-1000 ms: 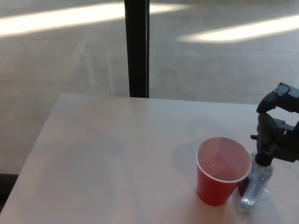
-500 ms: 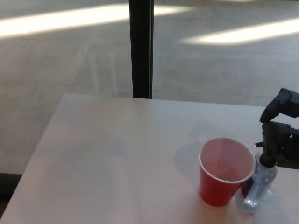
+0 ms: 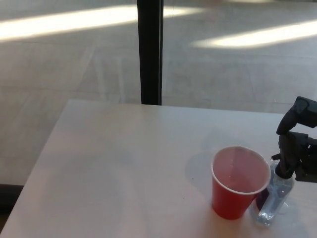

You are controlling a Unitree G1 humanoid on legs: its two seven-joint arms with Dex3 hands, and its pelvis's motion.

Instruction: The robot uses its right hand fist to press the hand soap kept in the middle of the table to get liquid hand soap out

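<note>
A clear hand soap bottle (image 3: 274,200) with a black pump top stands at the table's right side, just behind and to the right of a red plastic cup (image 3: 238,181). My right hand (image 3: 298,144) comes in from the right edge, its black fingers curled into a fist directly over the pump head and touching it. The bottle's lower left part is hidden by the cup. My left hand does not show.
The pale table (image 3: 124,178) spreads out to the left of the cup. A black vertical post (image 3: 150,49) stands behind the table's far edge, with tiled floor beyond.
The camera shifted slightly between the oldest frame and now. My right hand has settled a little lower and to the right on the pump; cup and bottle keep their places.
</note>
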